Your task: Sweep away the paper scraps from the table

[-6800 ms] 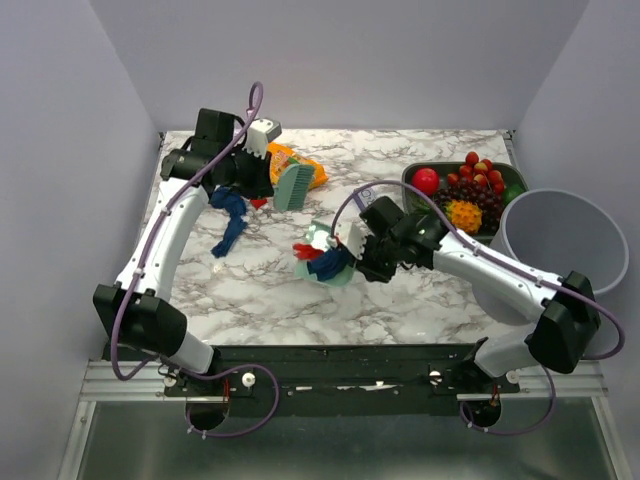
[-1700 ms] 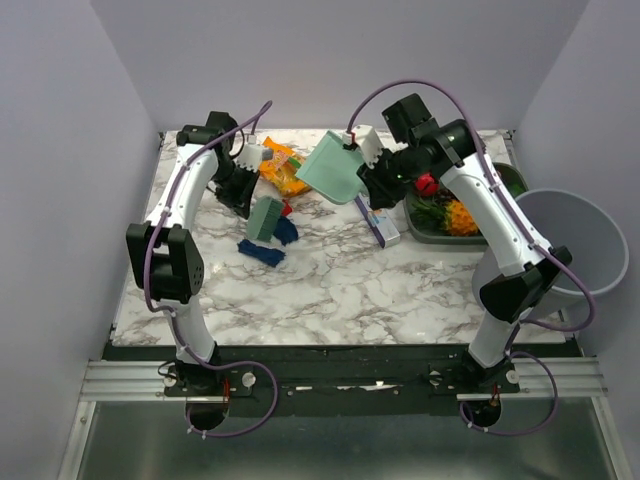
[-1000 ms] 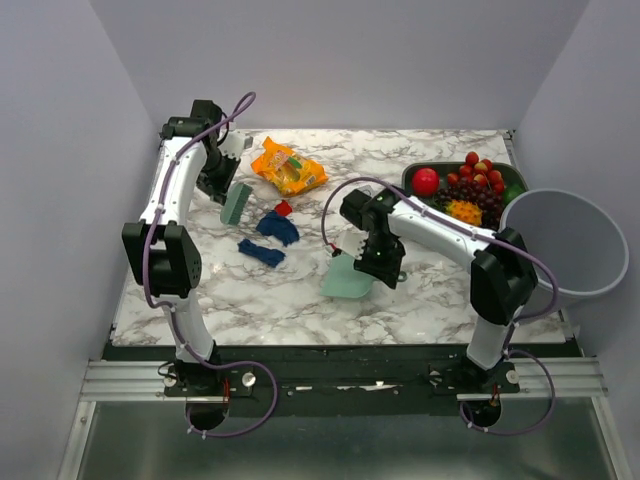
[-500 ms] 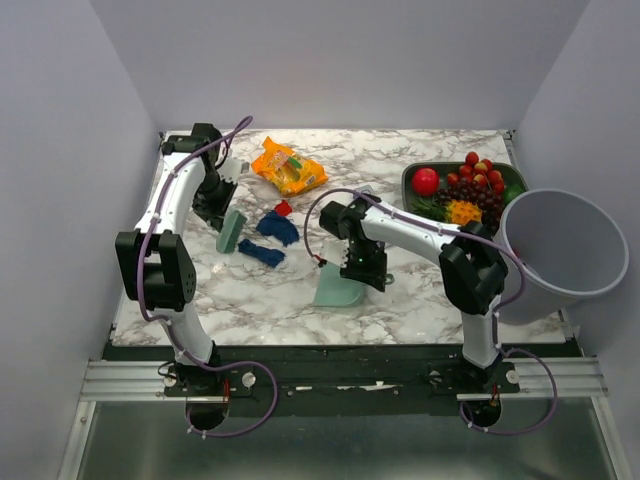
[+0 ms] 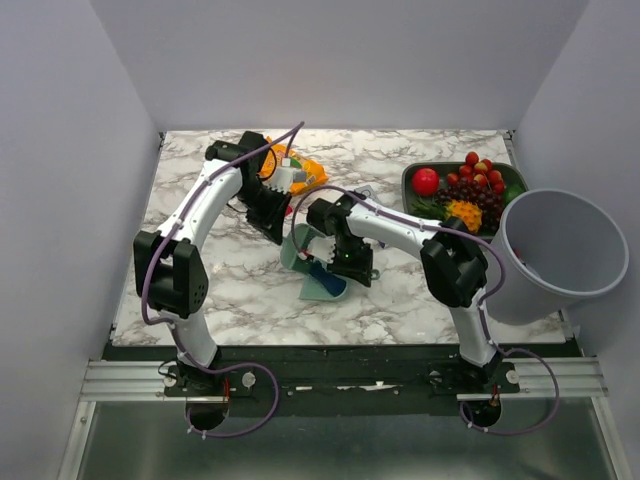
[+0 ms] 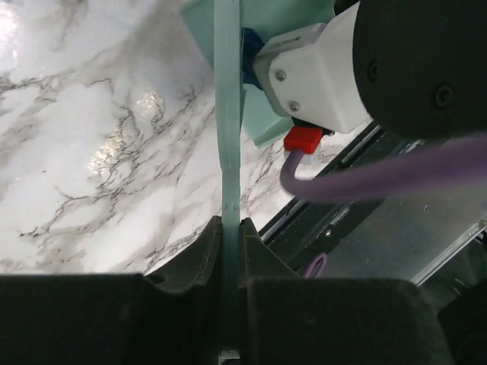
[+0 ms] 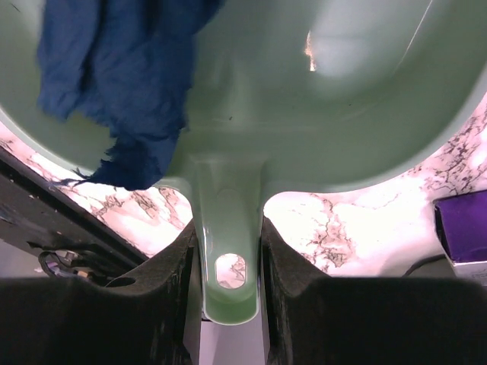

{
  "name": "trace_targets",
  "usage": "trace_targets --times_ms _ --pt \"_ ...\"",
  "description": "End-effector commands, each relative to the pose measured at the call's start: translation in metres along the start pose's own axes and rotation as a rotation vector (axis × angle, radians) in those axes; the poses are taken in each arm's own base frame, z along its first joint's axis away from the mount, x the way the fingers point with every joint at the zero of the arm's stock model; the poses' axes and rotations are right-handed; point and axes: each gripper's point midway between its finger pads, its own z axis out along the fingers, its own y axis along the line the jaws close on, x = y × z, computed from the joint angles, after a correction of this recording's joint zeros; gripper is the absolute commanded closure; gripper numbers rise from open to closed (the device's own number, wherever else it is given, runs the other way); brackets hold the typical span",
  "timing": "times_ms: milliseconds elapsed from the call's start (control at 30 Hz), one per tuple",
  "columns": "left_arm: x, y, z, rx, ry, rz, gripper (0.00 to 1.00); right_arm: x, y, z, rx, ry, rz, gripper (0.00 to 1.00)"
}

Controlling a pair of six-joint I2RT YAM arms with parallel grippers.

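On the bench (image 5: 250,300), the right jaws were clamped on the handle of the pan (image 7: 319,99), the left jaws on the brush (image 6: 228,137) beside the pan. A blue scrap (image 7: 114,76) hung over the pan's rear rim; any backward tilt might spill it.

the surface (image 5: 230,290) is white marble with grey veins. the scraps (image 7: 114,84) are dark blue, set against a pale mint dustpan (image 7: 327,114). the brush (image 6: 227,152) is a similar pale green. the arms (image 5: 205,215) are white with black joints and purple cables (image 6: 396,171). the bag (image 5: 312,172) is orange, the bin (image 5: 515,295) pale grey, the box (image 7: 463,226) purple. the tray (image 5: 515,180) is dark green, with a red fruit (image 5: 425,181) and dark purple grapes (image 5: 490,197).
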Motion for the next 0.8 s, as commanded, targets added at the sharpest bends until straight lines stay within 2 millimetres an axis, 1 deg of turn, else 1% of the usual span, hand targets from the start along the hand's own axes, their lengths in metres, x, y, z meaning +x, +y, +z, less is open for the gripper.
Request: trace_targets --times_ms 0,67,133,167,233,267,300,333,367,400,433,467,500,533,567,600,633,667,700,733,767 --pt "0.013 -0.012 -0.048 -0.028 -0.049 -0.001 1.0 0.013 0.012 0.001 -0.011 0.021 -0.016 0.99" --pt "0.012 -0.015 -0.059 -0.049 -0.071 0.03 1.0 0.02 0.017 -0.003 -0.01 0.013 -0.018 0.99" --pt "0.006 -0.017 -0.07 -0.072 -0.096 0.058 1.0 0.028 0.023 -0.003 -0.024 0.019 -0.019 0.99" --pt "0.006 -0.014 -0.073 -0.091 -0.091 0.059 1.0 0.03 0.025 -0.007 -0.019 0.007 -0.019 0.99" --pt "-0.001 -0.01 -0.079 -0.13 -0.111 0.08 1.0 0.037 0.029 -0.006 -0.023 0.014 -0.019 0.99" --pt "-0.005 -0.004 -0.078 -0.146 -0.112 0.086 1.0 0.039 0.03 -0.008 -0.025 0.008 -0.016 0.99" --pt "-0.009 0.004 -0.08 -0.195 -0.112 0.096 1.0 0.039 0.033 -0.01 -0.029 -0.007 -0.013 0.99" --pt "-0.013 0.008 -0.079 -0.217 -0.111 0.11 1.0 0.043 0.036 -0.009 -0.039 -0.003 -0.007 0.99" --pt "-0.021 0.015 -0.075 -0.235 -0.108 0.121 1.0 0.045 0.038 -0.009 -0.043 -0.005 -0.002 0.99" --pt "-0.03 0.018 -0.08 -0.263 -0.126 0.153 1.0 0.045 0.04 -0.012 -0.049 -0.019 0.005 0.99" --pt "-0.036 0.019 -0.08 -0.271 -0.129 0.169 1.0 0.047 0.041 -0.012 -0.053 -0.022 0.01 0.99" --pt "-0.046 0.024 -0.075 -0.278 -0.124 0.177 1.0 0.053 0.041 -0.01 -0.058 -0.018 0.025 0.99" --pt "-0.06 0.022 -0.083 -0.296 -0.164 0.194 1.0 0.054 0.041 -0.011 -0.059 -0.026 0.034 0.99" --pt "-0.068 0.023 -0.084 -0.295 -0.182 0.194 1.0 0.056 0.04 -0.014 -0.055 -0.047 0.047 0.99" --pt "-0.078 0.027 -0.077 -0.289 -0.184 0.194 1.0 0.061 0.038 -0.013 -0.068 -0.053 0.071 0.99" --pt "-0.09 0.026 -0.082 -0.297 -0.22 0.206 1.0 0.06 0.04 -0.013 -0.088 -0.072 0.083 0.99" --pt "-0.096 0.027 -0.081 -0.301 -0.23 0.205 1.0 0.061 0.038 -0.012 -0.094 -0.078 0.095 0.99" --pt "-0.103 0.033 -0.073 -0.296 -0.222 0.205 1.0 0.065 0.037 -0.01 -0.101 -0.074 0.108 0.99" --pt "-0.109 0.031 -0.072 -0.296 -0.231 0.221 1.0 0.067 0.035 -0.007 -0.103 -0.064 0.104 0.99" --pt "-0.113 0.032 -0.068 -0.293 -0.228 0.226 1.0 0.067 0.033 -0.003 -0.1 -0.06 0.101 0.99" --pt "-0.115 0.034 -0.058 -0.276 -0.212 0.227 1.0 0.067 0.032 0.001 -0.105 -0.045 0.096 0.99"
